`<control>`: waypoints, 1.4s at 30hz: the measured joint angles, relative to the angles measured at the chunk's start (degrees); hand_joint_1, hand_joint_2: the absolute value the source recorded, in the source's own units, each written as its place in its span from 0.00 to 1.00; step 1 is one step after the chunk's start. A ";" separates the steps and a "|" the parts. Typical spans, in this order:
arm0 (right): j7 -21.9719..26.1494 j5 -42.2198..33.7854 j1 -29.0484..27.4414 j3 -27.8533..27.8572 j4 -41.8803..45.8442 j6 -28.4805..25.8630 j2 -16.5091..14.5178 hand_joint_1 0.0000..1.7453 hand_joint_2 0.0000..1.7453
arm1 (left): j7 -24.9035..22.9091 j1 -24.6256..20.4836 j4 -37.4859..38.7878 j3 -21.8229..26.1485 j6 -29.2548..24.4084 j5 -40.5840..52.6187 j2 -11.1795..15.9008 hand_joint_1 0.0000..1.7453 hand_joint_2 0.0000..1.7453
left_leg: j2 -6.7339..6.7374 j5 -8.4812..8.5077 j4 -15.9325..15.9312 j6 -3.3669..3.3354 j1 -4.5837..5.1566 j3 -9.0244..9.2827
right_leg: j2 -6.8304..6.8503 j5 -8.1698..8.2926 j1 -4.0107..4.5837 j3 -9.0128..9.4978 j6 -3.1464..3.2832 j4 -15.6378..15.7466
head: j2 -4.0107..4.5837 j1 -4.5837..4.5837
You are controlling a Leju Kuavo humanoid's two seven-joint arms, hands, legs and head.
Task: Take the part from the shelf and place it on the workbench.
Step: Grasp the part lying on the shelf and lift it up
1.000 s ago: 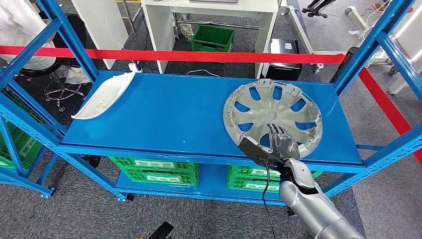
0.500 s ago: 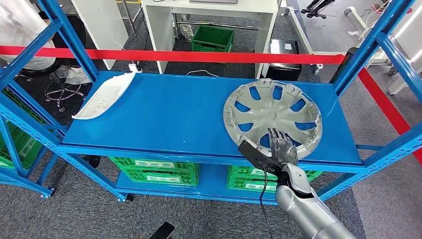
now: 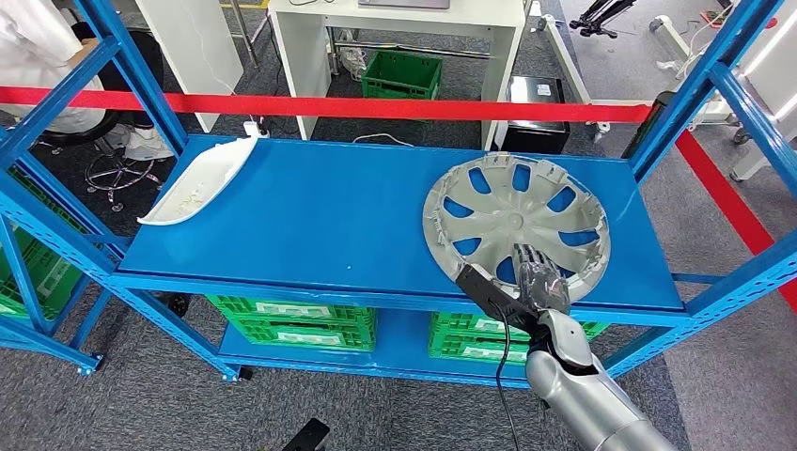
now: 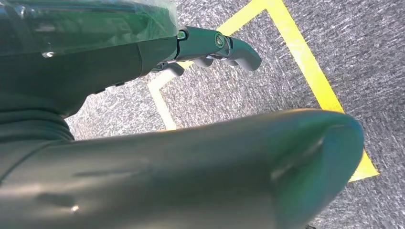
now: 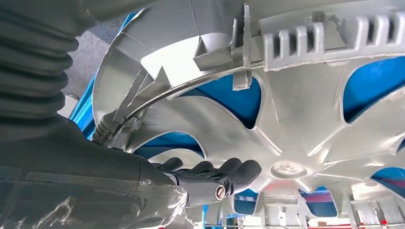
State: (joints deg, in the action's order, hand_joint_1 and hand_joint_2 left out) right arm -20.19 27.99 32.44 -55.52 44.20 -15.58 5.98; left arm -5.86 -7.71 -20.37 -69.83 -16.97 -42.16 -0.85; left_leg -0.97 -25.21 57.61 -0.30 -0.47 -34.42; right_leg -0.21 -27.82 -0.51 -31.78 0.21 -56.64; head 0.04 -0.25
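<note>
— Far left of shelf (image 3: 310,216), what?
— White trim piece (image 3: 197,180), lying at the edge, untouched. Well apart from the action.
— Left hand (image 4: 215,45)?
— Hangs over carpet (image 4: 267,90) w/ yellow tape (image 4: 305,62), per left wrist cam. Holds nothing. Open, fingers extended.
— Further right?
— Hubcap (image 3: 515,224), inner side up, flat on the blue deck, right half of shelf. Prob. the part to take, judging by where the arm goes.
— Right hand (image 3: 538,274)?
— Over near rim of hubcap, fingers (image 5: 229,171) reaching in across a spoke toward the hub. Touching, seemingly. Not clamped: hand still open.
— Progress?
— Early. Reach approx. done. No grip yet, no lift, hubcap flat on shelf.
— Left to do?
— Nearly everything: secure grip on rim, lift clear of the blue uprights (image 3: 691,94), turn, carry to workbench, set down.
— Risks?
— Wide, thin, slick plastic; one-handed rim hold likely to tilt or slip. Worth a firm pinch before any lift.
</note>
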 joint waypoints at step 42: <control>-1.08 0.57 -2.25 3.49 3.92 -0.14 2.85 1.00 1.00 | 0.55 0.73 -0.72 -0.01 -1.14 -0.65 -0.50 0.00 0.00 | 0.04 0.01 -0.04 0.03 -0.06 0.29 | -0.05 0.04 0.08 0.29 0.07 0.04 | 0.00 0.00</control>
State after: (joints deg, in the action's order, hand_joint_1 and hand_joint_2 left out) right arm -21.26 28.56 30.19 -52.03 48.12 -15.72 8.83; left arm -5.31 -6.98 -21.09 -69.84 -18.10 -42.82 -1.35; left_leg -0.93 -25.19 57.57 -0.27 -0.53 -34.13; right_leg -0.26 -27.78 -0.43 -31.49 0.27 -56.61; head 0.04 -0.25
